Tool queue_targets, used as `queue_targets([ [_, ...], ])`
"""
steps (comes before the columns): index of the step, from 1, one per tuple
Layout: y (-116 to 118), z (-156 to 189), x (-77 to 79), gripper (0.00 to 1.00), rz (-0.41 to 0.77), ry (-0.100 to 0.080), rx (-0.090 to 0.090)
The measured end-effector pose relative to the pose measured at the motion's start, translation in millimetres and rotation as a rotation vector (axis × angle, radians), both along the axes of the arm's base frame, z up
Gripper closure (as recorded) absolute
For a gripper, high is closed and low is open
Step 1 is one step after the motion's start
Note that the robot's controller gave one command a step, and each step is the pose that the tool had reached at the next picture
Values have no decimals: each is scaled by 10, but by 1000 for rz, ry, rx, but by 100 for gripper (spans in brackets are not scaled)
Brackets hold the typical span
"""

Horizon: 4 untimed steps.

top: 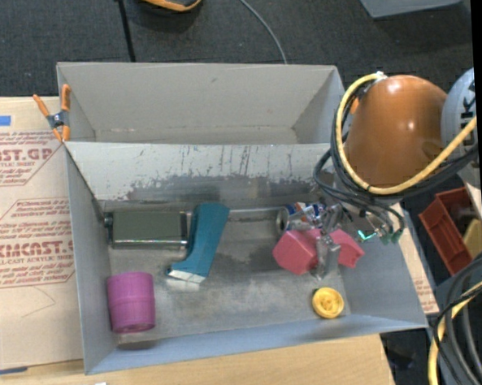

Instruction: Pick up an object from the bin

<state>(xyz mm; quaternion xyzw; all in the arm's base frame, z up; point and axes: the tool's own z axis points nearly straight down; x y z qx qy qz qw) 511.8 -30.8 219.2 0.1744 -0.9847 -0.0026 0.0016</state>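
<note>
Scuffed grey bin point(248, 305): claw point(325, 256) at the pink block point(292, 254), clamped or apart I cannot tell; centre squarely, avoiding the yellow disc point(327, 302).

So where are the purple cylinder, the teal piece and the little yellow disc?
purple cylinder point(132, 302), camera view, middle of its side.
teal piece point(205, 239), camera view, middle of its long body.
yellow disc point(327, 303), camera view, its top face.

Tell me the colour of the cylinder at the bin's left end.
Magenta; the cylinder shows best in the camera view.
</note>
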Motion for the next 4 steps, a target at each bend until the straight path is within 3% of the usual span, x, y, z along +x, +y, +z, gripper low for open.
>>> queue_targets([
  [1,0,0,0,0,0,0,0],
  [3,98,1214,-98,0,4,7,1],
  [4,72,1825,-18,0,19,9,1],
])
